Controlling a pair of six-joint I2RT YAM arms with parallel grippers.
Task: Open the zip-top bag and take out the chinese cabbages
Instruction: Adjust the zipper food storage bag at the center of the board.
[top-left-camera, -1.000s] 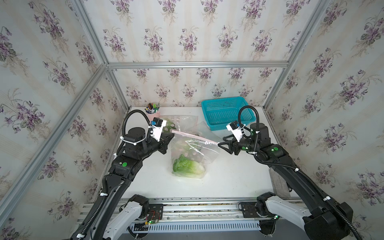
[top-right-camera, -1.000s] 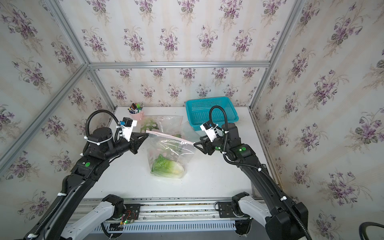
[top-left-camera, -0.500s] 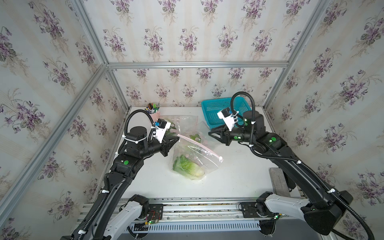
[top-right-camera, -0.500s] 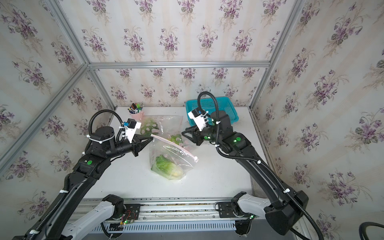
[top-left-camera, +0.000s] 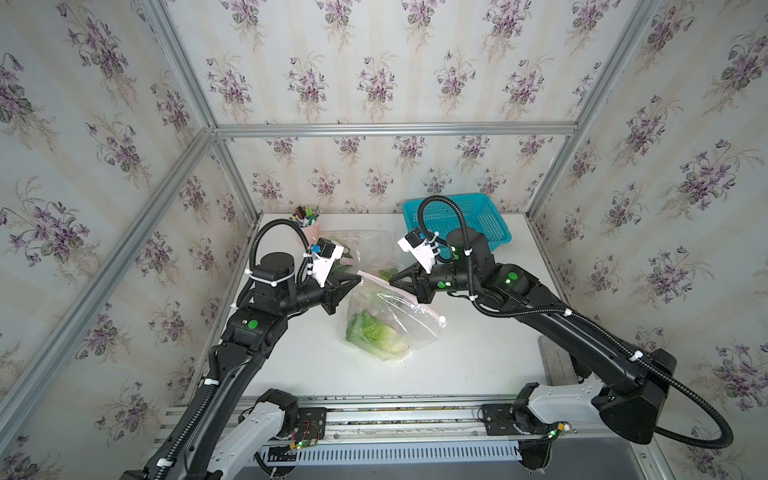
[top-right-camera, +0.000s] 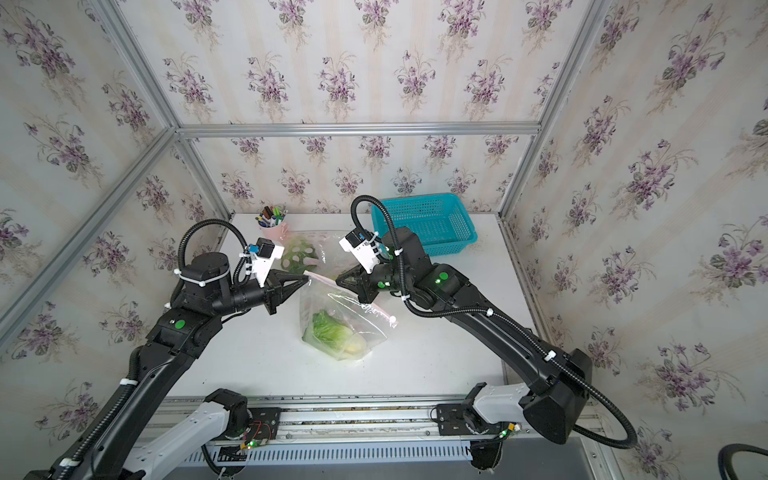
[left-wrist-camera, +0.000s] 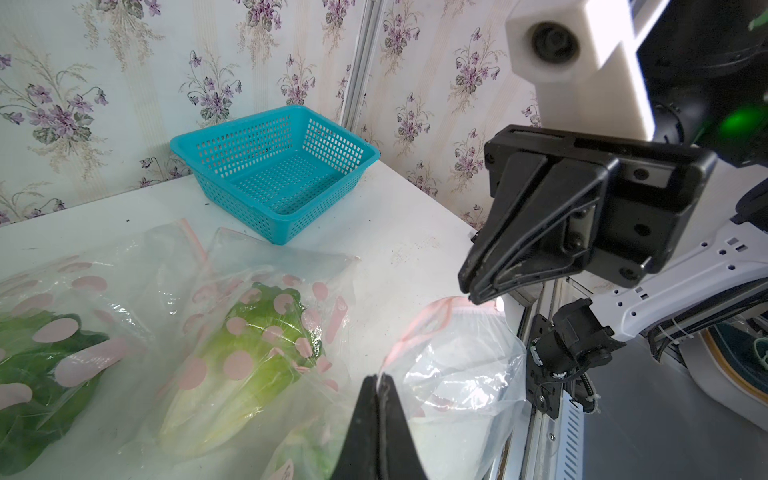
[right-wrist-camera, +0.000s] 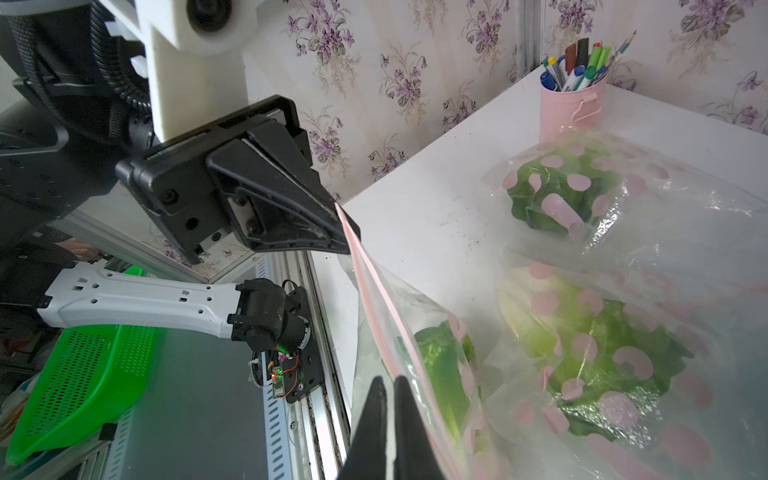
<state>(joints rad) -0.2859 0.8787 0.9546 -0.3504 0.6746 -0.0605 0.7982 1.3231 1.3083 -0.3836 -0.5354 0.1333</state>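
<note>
- Left gripper (top-left-camera: 357, 279): jaws together, clamping one corner of the pink zip strip and holding it up off the table (top-left-camera: 478, 357).
- Zip-top bag (top-left-camera: 399, 311): hanging slack from that corner, its bottom resting on the table between the two arms.
- Right gripper (top-left-camera: 392, 283): jaws together, tips touching the bag's rim. Whether they are pinching any film cannot be told.
- Chinese cabbages: one cabbage (top-left-camera: 374, 334) is lying at the bottom of the held bag. A second cabbage (left-wrist-camera: 257, 332) and a third cabbage (left-wrist-camera: 37, 353) are lying in separate pink-dotted bags (left-wrist-camera: 266, 257) on the table behind it.
- Blue basket (top-left-camera: 490, 226): sitting at the table's far edge.
- Pen cup (top-left-camera: 311, 224): standing at the far edge, well apart from the basket.
</note>
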